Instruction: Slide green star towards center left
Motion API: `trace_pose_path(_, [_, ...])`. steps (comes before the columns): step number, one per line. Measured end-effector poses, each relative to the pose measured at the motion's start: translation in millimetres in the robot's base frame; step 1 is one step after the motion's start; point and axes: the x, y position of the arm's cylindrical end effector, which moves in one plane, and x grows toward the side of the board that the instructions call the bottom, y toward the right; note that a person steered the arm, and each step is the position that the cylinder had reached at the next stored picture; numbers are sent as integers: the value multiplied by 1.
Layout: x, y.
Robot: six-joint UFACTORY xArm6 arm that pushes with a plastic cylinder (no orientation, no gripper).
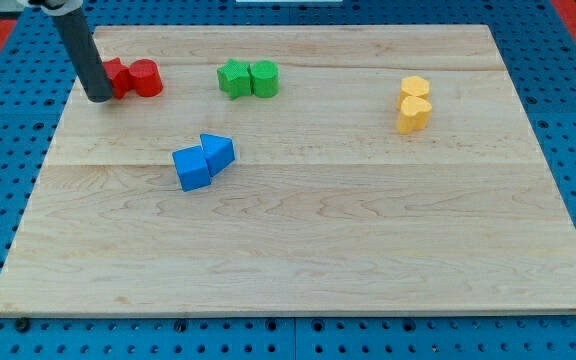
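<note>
My tip (99, 98), a bare rod with no gripper to open or close, rests beside the red blocks (133, 78), left of the green star (234, 78); approach pending, I must next circle to the star's right

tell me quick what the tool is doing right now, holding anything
Tool: a bare rod, nothing to open or close, holding nothing. My tip sits at the view's top left, against the left side of the red blocks, well left of the green star.
</note>
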Motion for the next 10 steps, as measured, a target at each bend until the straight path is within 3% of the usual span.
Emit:
trace_pose_path(2, [9,14])
trace_pose_path(3, [31,54])
trace_pose_path(5, [22,138])
trace_pose_path(6, [22,129])
trace_pose_path(7, [12,198])
trace_pose_path(8, [-25,263])
trace_pose_path(9, [-56,266])
trace_pose_path(10, [-52,205])
